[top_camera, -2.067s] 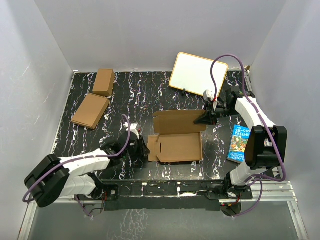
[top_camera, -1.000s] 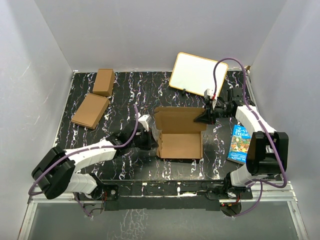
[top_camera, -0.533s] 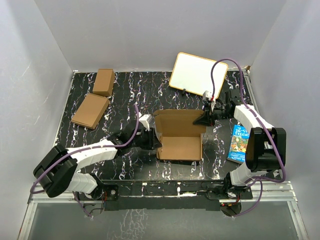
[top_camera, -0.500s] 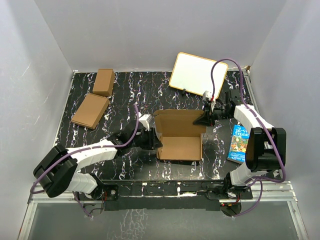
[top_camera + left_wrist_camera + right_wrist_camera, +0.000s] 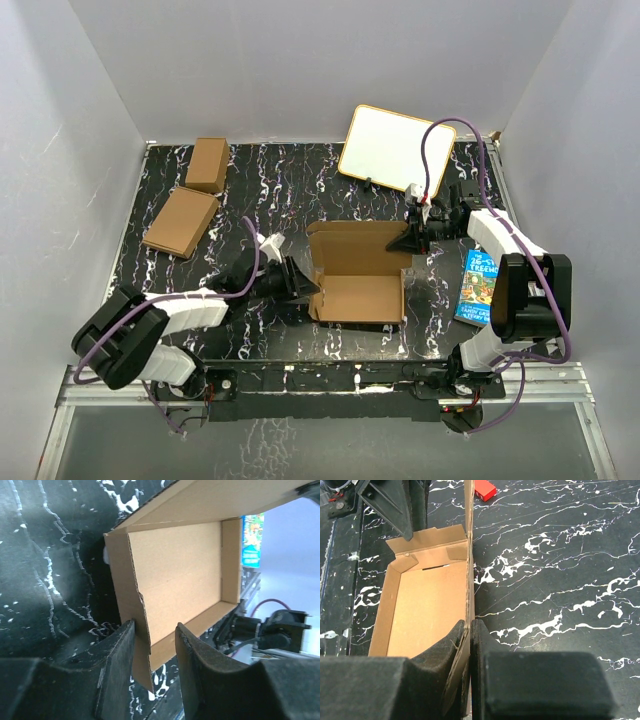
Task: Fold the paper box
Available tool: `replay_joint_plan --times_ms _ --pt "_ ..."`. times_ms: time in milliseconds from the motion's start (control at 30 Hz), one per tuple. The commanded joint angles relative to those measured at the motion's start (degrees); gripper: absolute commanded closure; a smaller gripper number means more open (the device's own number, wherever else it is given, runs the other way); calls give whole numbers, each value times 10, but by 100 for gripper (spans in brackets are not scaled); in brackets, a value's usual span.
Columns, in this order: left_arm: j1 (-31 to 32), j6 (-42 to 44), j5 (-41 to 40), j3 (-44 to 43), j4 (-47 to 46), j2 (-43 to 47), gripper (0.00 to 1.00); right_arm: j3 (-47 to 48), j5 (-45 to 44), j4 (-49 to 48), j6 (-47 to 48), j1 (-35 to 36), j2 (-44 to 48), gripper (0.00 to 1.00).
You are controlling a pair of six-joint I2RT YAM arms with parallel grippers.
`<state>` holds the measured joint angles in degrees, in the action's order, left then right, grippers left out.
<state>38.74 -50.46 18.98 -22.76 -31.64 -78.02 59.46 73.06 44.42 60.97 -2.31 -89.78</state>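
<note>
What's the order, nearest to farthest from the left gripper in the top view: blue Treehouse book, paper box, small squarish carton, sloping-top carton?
From the left gripper:
1. paper box, at its fingertips, just to the right.
2. sloping-top carton, back and to the left.
3. small squarish carton, behind the sloping one, toward the back-left corner.
4. blue Treehouse book, at the table's right edge.
</note>
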Motion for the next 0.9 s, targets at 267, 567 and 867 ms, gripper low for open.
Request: replay_joint_plan --times_ms 267,567,867 --pt "-16 -141 78 40 -244 -69 70 28 30 10 32 1 -9 92" --pt "-17 -155 70 50 -247 -103 91 28 30 13 36 1 -9 92" --pt "-17 -125 64 34 -177 -104 94 29 31 14 37 1 -9 92"
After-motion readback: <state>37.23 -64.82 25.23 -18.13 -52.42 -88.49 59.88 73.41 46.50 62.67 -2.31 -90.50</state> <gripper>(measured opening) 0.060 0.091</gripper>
